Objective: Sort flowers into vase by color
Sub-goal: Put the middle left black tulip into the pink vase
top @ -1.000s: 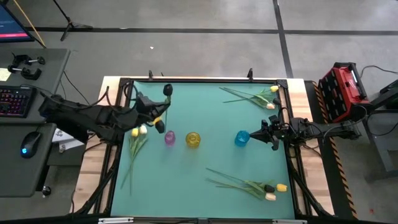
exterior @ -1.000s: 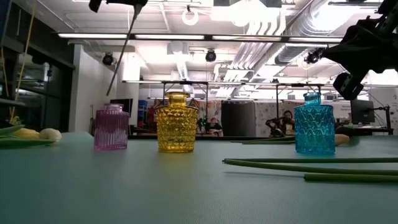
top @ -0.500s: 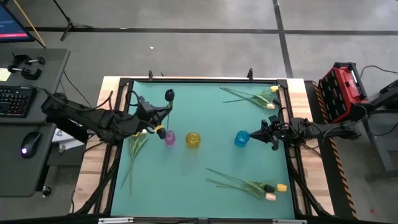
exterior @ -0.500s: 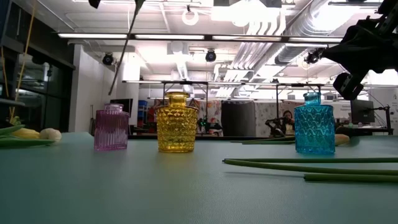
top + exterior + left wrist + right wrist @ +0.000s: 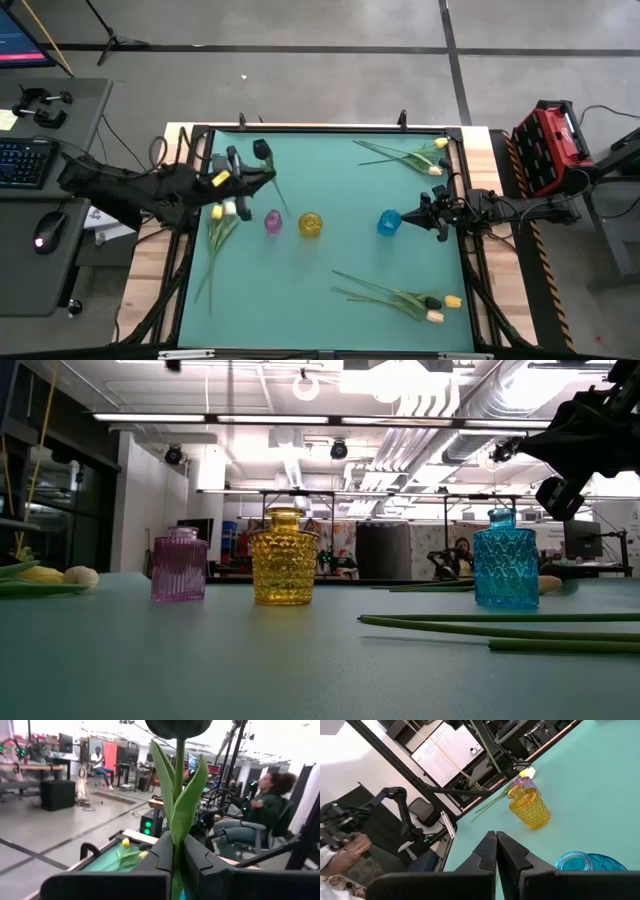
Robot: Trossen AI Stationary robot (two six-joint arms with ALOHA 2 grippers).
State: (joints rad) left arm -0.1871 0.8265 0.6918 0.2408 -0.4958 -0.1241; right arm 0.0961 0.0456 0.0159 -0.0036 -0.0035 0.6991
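My left gripper (image 5: 243,178) is above the table's left part, far-left of the pink vase (image 5: 272,221), and is shut on a black tulip (image 5: 262,150). In the left wrist view the black head (image 5: 178,727) and green leaves rise past my gripper (image 5: 176,845). The yellow vase (image 5: 310,224) and the blue vase (image 5: 389,222) stand in a row with the pink one. My right gripper (image 5: 425,214) is shut, just right of the blue vase (image 5: 590,862), touching nothing. A yellow and a cream tulip (image 5: 222,211) lie on the table below the left arm. My left gripper pinches the black tulip's green stem (image 5: 178,827) between its two fingers, where the leaves wrap it, some way below the head. The fingers lie across the stem. The flower is lifted clear; its thin lower stem (image 5: 280,198) trails out above the table toward the vases.
More tulips lie near the far right corner (image 5: 410,155) and near the right near edge (image 5: 405,298), with black, yellow and cream heads. Long stems (image 5: 500,628) lie across the table in the low view. A dark frame rims the green mat (image 5: 330,180).
My left gripper has risen a little near the pink vase, turning as it went. The black tulip went with it: its stem, slanted in the low view before, no longer slants there. The right arm kept still.
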